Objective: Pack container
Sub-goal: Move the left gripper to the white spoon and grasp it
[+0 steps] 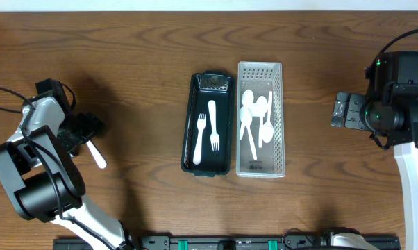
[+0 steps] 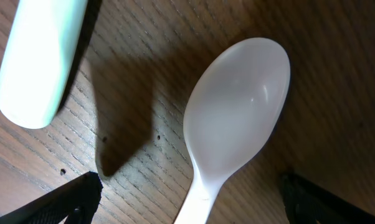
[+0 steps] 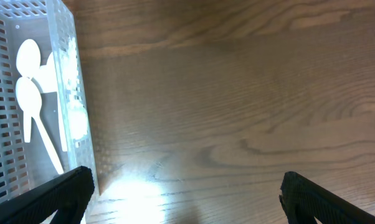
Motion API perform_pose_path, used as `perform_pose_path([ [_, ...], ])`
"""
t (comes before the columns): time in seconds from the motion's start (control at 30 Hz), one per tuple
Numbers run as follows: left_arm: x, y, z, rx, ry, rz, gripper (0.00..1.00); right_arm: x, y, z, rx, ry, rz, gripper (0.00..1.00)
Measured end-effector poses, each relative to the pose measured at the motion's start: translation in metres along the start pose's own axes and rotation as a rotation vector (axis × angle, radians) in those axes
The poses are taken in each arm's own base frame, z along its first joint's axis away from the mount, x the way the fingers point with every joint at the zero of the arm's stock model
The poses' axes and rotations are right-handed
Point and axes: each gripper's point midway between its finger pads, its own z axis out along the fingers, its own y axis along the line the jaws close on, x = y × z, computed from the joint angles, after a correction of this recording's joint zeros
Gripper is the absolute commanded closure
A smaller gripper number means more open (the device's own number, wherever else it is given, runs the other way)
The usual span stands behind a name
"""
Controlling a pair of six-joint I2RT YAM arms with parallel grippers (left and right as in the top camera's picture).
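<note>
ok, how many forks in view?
2. Both lie in the dark tray: the left fork and the right fork, side by side. More could hide under the spoons in the white basket.

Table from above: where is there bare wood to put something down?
Bare wood lies between the loose spoon and the tray, between the basket and the right gripper, and along the far edge. Crowded in the middle, where tray and basket sit side by side, and around the left gripper.
</note>
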Motion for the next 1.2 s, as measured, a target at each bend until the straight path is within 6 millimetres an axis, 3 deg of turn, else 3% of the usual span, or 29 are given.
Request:
perform_pose_path([
  [0.13, -0.001, 0.0, 0.0, 0.002, -0.005, 0.0, 0.07, 0.0, 0.0, 0.0, 0.0, 0.0, 0.0, 0.01],
  [0.43, -0.004, -0.003, 0.001, 0.01, -0.013, -0.008, 0.5, 0.0, 0.0, 0.0, 0.0, 0.0, 0.0, 0.01],
  [0.63, -0.004, -0.003, 0.001, 0.009, -0.012, -0.011, 0.73, 0.0, 0.0, 0.0, 0.0, 0.0, 0.0, 0.01],
  [0.77, -0.003, -0.002, 0.002, 0.009, -0.012, -0.017, 0.81, 0.0, 0.0, 0.0, 0.0, 0.0, 0.0, 0.01],
  [0.83, -0.003, -0.002, 0.002, 0.009, -0.012, -0.018, 0.9, 0.0, 0.0, 0.0, 0.0, 0.0, 0.0, 0.01],
  [1.03, -0.001, -0.001, 0.001, 0.0, -0.002, -0.017, 0.94, 0.0, 0.0, 0.0, 0.0, 0.0, 0.0, 0.01],
  [1.2, 0.013, -0.001, -0.007, -0.029, 0.055, 0.007, 0.94, -0.001, 0.0, 0.0, 0.0, -0.002, 0.0, 0.01],
])
